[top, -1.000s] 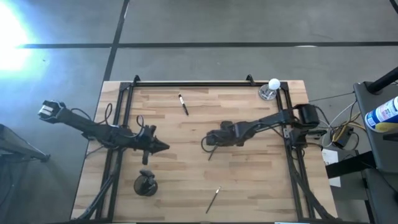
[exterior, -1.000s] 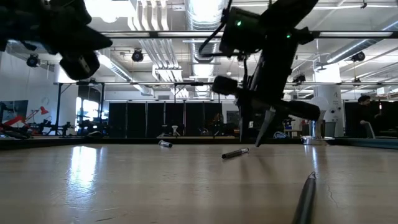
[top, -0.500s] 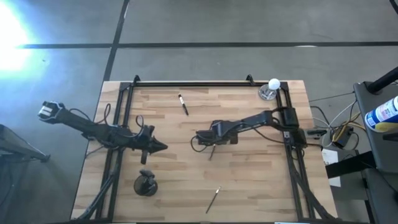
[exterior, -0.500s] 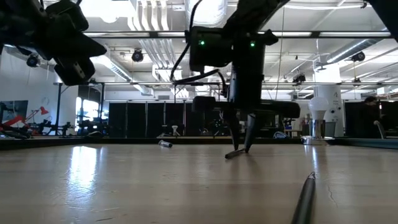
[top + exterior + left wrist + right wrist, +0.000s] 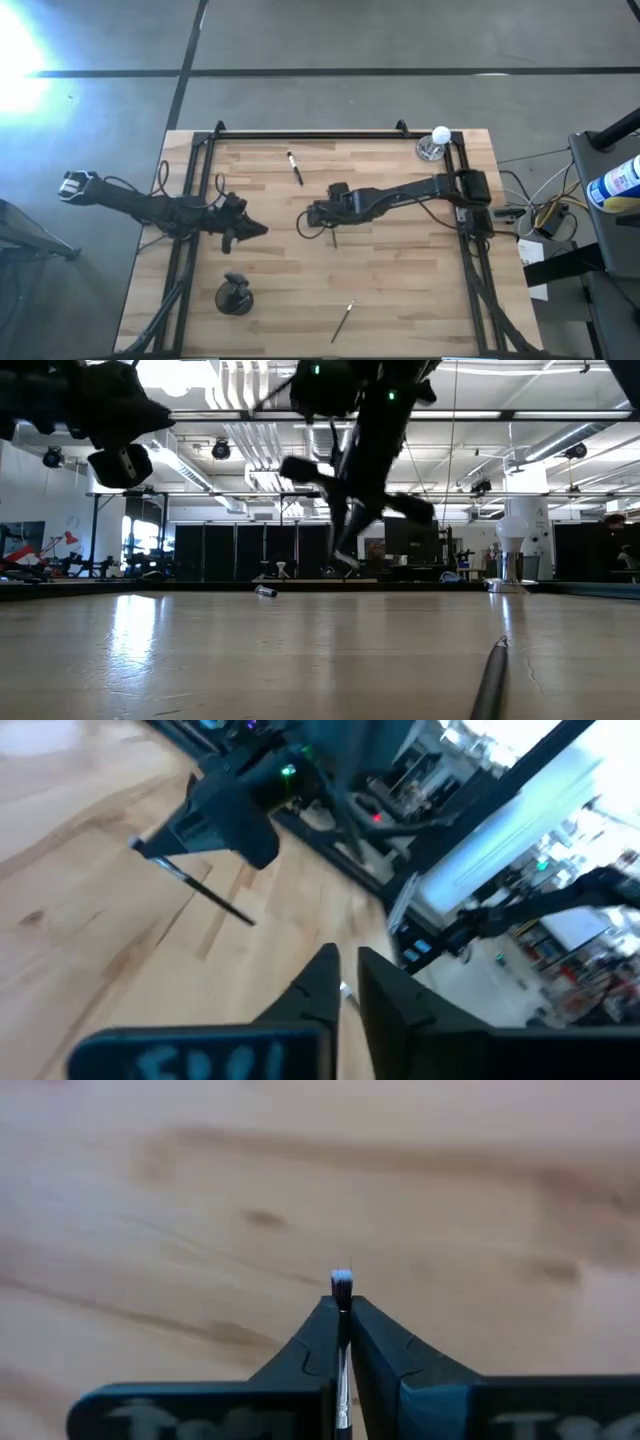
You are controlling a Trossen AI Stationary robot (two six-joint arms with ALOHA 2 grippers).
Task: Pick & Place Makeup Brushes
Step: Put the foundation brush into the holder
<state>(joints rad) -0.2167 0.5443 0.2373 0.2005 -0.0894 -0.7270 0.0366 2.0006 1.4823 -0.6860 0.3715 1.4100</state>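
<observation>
Pale wood-grain table (image 5: 400,280) — dark arms and frame
Black grippers; held brush (image 5: 341,1285) is tipped white-blue — dark cup (image 5: 234,296), white ball (image 5: 440,134) are seen.

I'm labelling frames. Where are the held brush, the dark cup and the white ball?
held brush (image 5: 341,1283): right wrist view, on its bristle tip beyond the right gripper's fingers.
dark cup (image 5: 234,296): high view, on its rim.
white ball (image 5: 440,134): high view, on its top.

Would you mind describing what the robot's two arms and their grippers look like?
Both arms are dark, slim and jointed, with black cables looping beside them. The left gripper and right gripper each end in two dark tapered fingers. The left arm's base end carries a pale block. A green light glows on the right arm.
</observation>
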